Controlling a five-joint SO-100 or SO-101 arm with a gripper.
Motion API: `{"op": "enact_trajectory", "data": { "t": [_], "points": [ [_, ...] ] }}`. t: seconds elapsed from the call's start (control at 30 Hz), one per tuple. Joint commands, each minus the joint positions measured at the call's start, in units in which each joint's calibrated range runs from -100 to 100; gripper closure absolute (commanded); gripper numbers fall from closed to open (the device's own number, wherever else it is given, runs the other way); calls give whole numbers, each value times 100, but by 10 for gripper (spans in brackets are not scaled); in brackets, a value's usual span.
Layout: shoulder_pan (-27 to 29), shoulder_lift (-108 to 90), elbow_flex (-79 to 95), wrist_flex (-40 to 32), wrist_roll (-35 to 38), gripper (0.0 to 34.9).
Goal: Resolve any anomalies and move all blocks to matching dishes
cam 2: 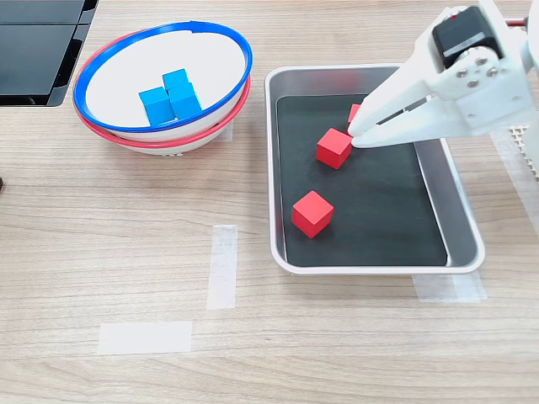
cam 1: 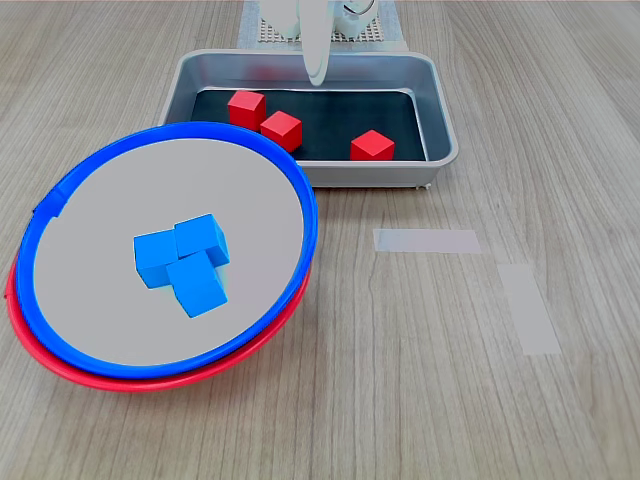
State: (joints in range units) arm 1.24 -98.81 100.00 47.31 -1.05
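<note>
The blue-rimmed dish point(cam 1: 301, 195) point(cam 2: 190, 25) is nested inside the red-rimmed dish point(cam 1: 60, 362) point(cam 2: 152, 142), so the two are stacked. Three blue blocks point(cam 1: 185, 262) point(cam 2: 171, 97) lie clustered in the blue one. Three red blocks point(cam 1: 282, 129) point(cam 2: 334, 147) rest on the black floor of a silver tray point(cam 1: 441, 120) point(cam 2: 379, 268). One more of them point(cam 2: 312, 213) sits nearer the second exterior view's bottom, and the third point(cam 2: 357, 111) is partly hidden behind the fingertips. My white gripper point(cam 1: 317, 70) point(cam 2: 354, 133) hovers over the tray, shut, holding nothing.
Pale tape strips point(cam 1: 426, 240) point(cam 1: 530, 308) point(cam 2: 222, 266) point(cam 2: 145, 337) are stuck flat on the wooden table. A black panel point(cam 2: 38, 50) lies at the second exterior view's top left. The arm's body point(cam 2: 480, 76) overhangs the tray's right side.
</note>
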Motion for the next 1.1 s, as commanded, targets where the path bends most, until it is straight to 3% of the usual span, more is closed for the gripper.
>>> {"op": "enact_trajectory", "data": {
  "t": [0.0, 0.4, 0.5, 0.57, 0.7, 0.83, 1.07],
  "points": [
    [-25, -26, 0, 11, 24, 346],
    [-34, 68, -27, 44, 44, 346],
    [323, 1569, -1420, 160, 430, 346],
    [690, 3275, -2758, 119, 611, 303],
    [1067, 4972, -4042, 19, 669, 250],
    [1594, 7070, -5781, -14, 464, 227],
    [1791, 8358, -6791, -335, 576, 222]
  ]
}}
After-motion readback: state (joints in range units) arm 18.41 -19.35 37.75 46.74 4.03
